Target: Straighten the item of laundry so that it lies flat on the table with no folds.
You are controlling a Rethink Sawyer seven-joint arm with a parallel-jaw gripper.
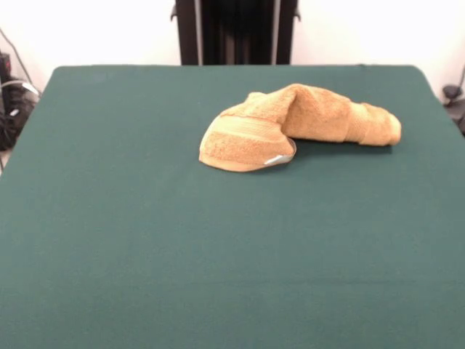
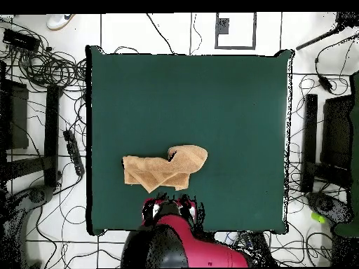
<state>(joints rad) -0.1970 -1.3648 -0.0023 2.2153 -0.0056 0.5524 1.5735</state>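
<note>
The near half of the dark green surface (image 1: 145, 254) is bare cloth in the front view. Past the middle, toward the robot's side and a little right of centre in that view, lies the towel (image 1: 298, 125), golden-orange and bunched into a bent, folded roll rather than spread flat. Its nearer end is a rounded flap resting on the surface, with a paler woven band across it and 1 small white label (image 1: 276, 159) at its edge. The other part runs off to the right as a thick folded arm. Behind the far edge stands the black pedestal (image 1: 236, 30). From overhead, the towel (image 2: 165, 168) sits close to the red and black arm (image 2: 175, 238) at the base side. The end effector can be made out beside the towel, but its opening cannot be told.
</note>
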